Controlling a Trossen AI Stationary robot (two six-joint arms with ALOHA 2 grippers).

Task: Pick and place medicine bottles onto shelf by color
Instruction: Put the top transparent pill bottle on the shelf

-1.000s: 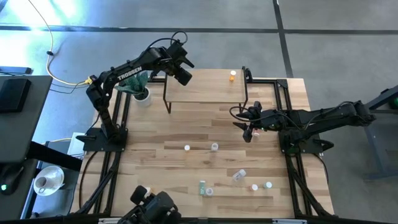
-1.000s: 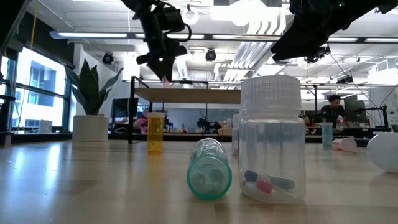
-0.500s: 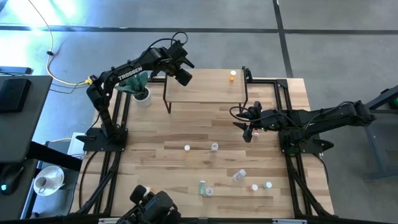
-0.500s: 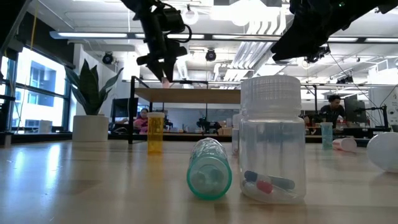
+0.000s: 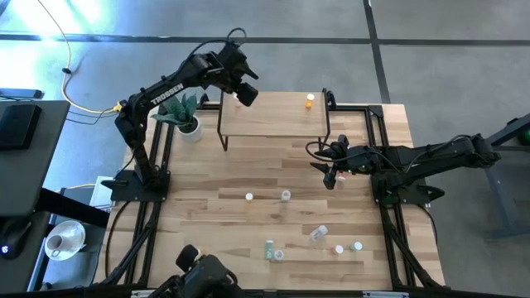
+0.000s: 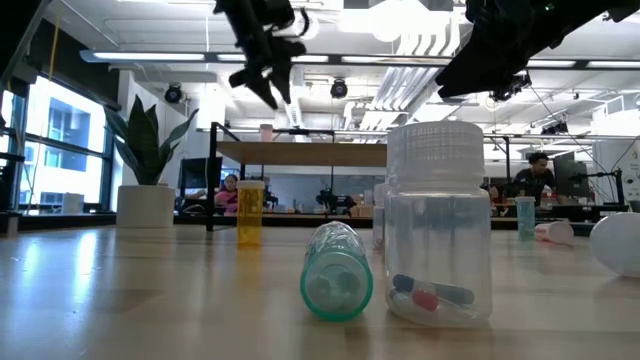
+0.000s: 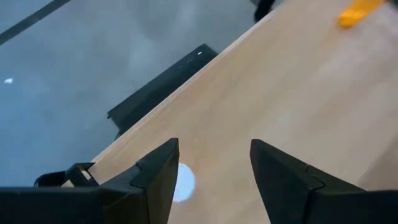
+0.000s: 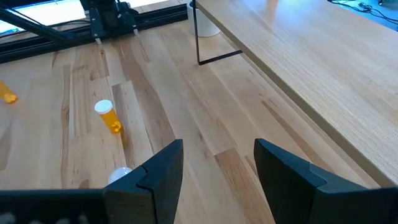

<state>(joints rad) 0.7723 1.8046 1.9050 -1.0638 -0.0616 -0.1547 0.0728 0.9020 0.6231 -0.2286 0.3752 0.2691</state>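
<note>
My left gripper (image 5: 243,95) (image 7: 214,149) hangs open above the far left corner of the shelf (image 5: 273,120), a light-wood board on black legs. Under it a small pinkish bottle (image 6: 265,131) stands on the board; its white cap (image 7: 180,183) shows between and below the fingers, untouched. An orange bottle (image 5: 310,101) stands at the shelf's far right corner. Several more bottles lie or stand on the near half of the table, among them a clear one (image 6: 438,230) and a green one on its side (image 6: 337,272). My right gripper (image 5: 330,175) (image 8: 217,152) waits open, right of centre.
A potted plant (image 5: 186,116) stands just left of the shelf, beside my left arm. Loose bottles (image 5: 286,195) (image 5: 319,233) (image 5: 269,248) are scattered over the near part of the striped wooden tabletop (image 5: 207,215). An orange bottle (image 8: 109,116) stands ahead of my right gripper.
My left gripper has opened, let go of the pinkish bottle and risen straight up from the shelf's far left corner. The bottle stays standing on the board.
</note>
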